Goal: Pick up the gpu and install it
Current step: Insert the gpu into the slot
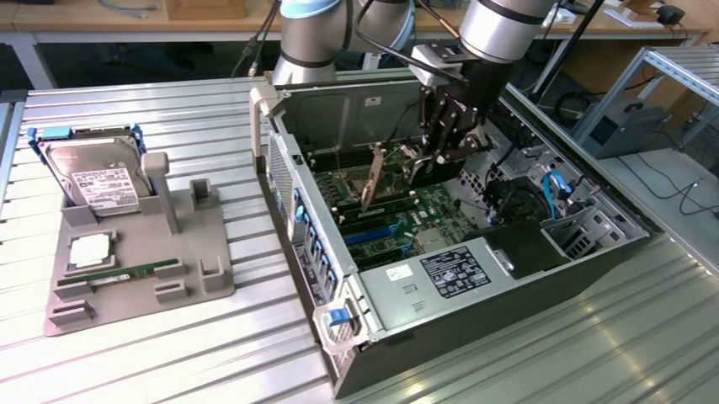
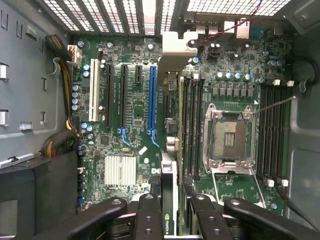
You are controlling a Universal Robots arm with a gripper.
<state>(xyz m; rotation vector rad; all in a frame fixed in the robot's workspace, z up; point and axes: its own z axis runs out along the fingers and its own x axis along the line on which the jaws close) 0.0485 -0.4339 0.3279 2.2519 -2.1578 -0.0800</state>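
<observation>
My gripper (image 1: 444,153) reaches down into the open computer case (image 1: 561,278) and is shut on the gpu (image 1: 407,162). The wrist view shows the gpu (image 2: 170,165) edge-on: a thin black card between the black fingers (image 2: 149,216), with a green logo near the grip. Its silver bracket (image 2: 176,47) points at the case's rear wall. The card hangs above the green motherboard (image 2: 135,145), beside the long blue slot (image 2: 152,100) and the black memory slots (image 2: 192,125). I cannot tell whether its lower edge touches a slot.
A grey stand (image 1: 135,278) on the slatted table at the exterior view's left holds a silver hard drive (image 1: 101,181) and a green memory stick (image 1: 124,273). Inside the case are the open CPU socket (image 2: 227,132), a white heatsink (image 2: 120,170) and cable bundles (image 2: 62,135).
</observation>
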